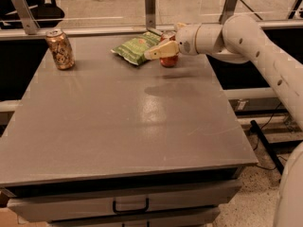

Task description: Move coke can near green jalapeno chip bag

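Note:
The red coke can (169, 59) stands upright at the far right of the grey table (118, 126), just right of the green jalapeno chip bag (135, 48). The bag lies flat near the back edge. My gripper (163, 48) reaches in from the right and is open at the can. Its cream front finger (160, 51) crosses the can's upper half, and the other finger is above the can's top. The can's base sits at or just above the tabletop, close to the bag's right end.
A gold-brown patterned can (60, 48) stands at the table's far left. Metal posts (150, 6) and a glass rail run along the back edge. My white arm (255, 46) spans the right side. A drawer handle (130, 206) is at the front below.

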`<act>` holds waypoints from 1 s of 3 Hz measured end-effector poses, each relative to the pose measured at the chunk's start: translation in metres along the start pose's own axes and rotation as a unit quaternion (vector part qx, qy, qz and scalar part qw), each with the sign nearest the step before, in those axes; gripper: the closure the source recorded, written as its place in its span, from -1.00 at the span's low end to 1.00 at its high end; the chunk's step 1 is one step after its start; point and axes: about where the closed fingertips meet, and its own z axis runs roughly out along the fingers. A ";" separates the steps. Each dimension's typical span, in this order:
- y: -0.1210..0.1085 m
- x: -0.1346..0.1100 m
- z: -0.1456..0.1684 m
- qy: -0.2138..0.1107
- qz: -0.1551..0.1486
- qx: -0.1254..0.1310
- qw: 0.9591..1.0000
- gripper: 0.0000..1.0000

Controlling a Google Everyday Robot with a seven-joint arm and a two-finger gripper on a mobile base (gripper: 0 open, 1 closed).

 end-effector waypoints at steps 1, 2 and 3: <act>0.002 -0.013 -0.023 0.009 -0.025 0.008 1.000 -1.00; 0.012 -0.039 -0.089 0.015 -0.069 0.037 0.997 -1.00; 0.034 -0.063 -0.180 0.025 -0.123 0.065 0.990 -1.00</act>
